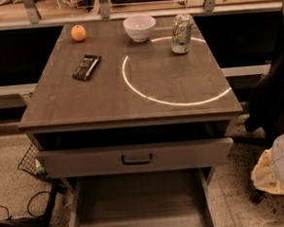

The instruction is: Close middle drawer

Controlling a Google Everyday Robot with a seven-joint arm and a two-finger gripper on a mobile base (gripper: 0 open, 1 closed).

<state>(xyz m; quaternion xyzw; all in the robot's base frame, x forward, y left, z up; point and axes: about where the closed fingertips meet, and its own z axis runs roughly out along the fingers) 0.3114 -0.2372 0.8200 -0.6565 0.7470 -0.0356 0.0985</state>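
While the middle drawer (138, 201) lies open, the end effector (278, 172) hangs low right, grip state unclear

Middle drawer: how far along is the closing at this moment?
Done: nothing yet. The middle drawer stands pulled far out, its bare floor showing below the top drawer, which is itself slightly open. In hand: the gripper sits low at the right of the drawer, apart from it. Left: reach the drawer's front, which lies below the picture's edge, and push it fully in.
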